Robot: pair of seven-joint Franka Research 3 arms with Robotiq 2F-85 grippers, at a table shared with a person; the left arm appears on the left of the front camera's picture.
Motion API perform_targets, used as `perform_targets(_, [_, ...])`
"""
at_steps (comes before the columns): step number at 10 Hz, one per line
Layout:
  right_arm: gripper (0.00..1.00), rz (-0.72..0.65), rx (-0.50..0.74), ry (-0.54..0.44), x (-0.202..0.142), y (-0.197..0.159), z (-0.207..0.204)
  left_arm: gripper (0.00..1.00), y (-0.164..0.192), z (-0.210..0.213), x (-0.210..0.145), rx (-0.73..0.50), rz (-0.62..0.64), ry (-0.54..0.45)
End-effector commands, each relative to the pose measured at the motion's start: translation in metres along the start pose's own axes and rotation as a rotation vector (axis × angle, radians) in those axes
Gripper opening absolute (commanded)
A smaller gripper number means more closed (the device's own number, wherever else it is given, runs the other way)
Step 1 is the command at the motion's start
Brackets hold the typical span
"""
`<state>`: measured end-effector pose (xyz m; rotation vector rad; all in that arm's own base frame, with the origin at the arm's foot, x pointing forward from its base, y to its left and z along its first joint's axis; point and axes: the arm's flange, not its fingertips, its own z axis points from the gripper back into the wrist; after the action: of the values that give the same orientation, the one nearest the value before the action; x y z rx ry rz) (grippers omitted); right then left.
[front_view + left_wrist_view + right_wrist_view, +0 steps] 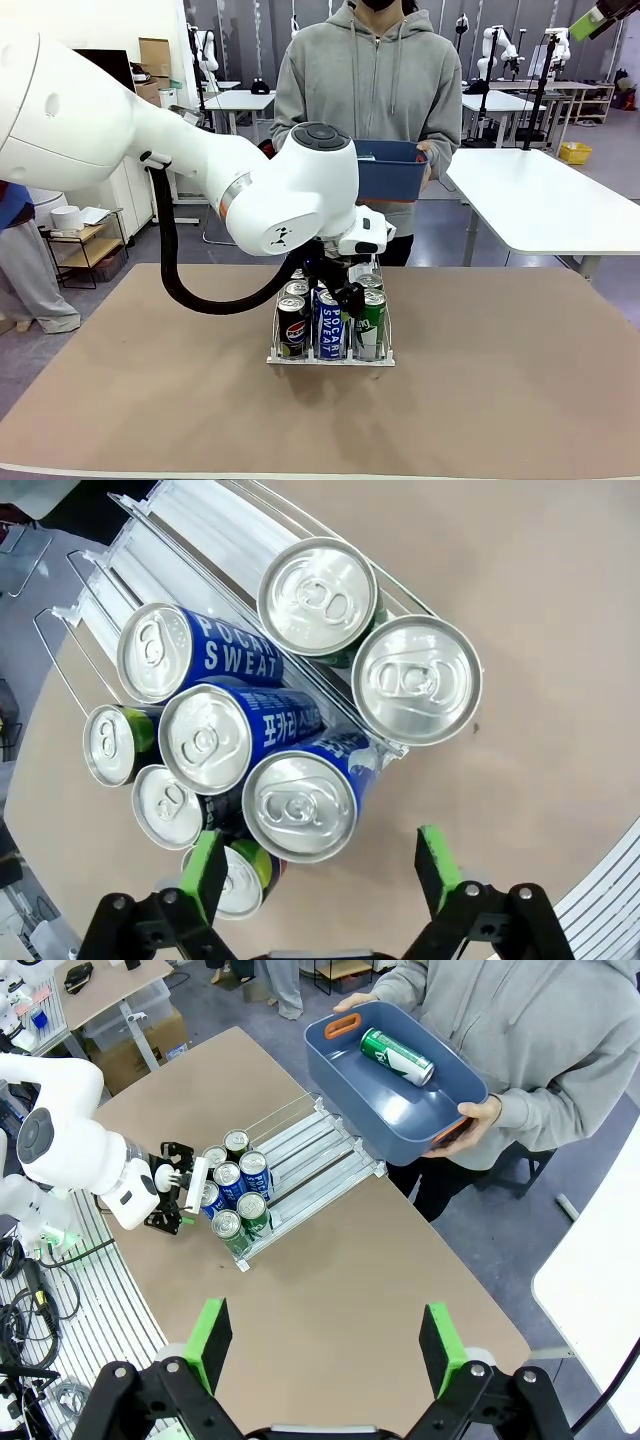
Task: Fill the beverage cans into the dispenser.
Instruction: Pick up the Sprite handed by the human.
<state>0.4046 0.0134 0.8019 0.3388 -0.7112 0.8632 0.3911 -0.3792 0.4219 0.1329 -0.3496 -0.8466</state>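
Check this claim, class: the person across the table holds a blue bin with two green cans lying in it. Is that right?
Not quite. The blue bin holds one green can, not two, as the right wrist view shows. The person across the table does hold the bin.

White left arm point(110, 130), black cable point(172, 272), black left gripper point(320, 838), green pads point(437, 865)
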Motion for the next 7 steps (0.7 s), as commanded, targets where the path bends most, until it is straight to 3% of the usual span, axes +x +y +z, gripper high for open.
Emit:
perform_targets(1, [1.0,-0.005,0.002,0.001,-0.001,0.001,0.0,1.0,0.003,0.001,0.002,-0.005,0.015,0.009])
perform_targets(5, [1.0,-0.005,0.002,0.001,-0.001,0.001,0.0,1.0,0.002,0.0,0.0,0.0,0.003,0.0])
perform_targets(7, [1.0,-0.005,0.002,0.001,-0.001,0.001,0.0,1.0,0.035,0.054,-0.026,-0.084,-0.005,-0.064])
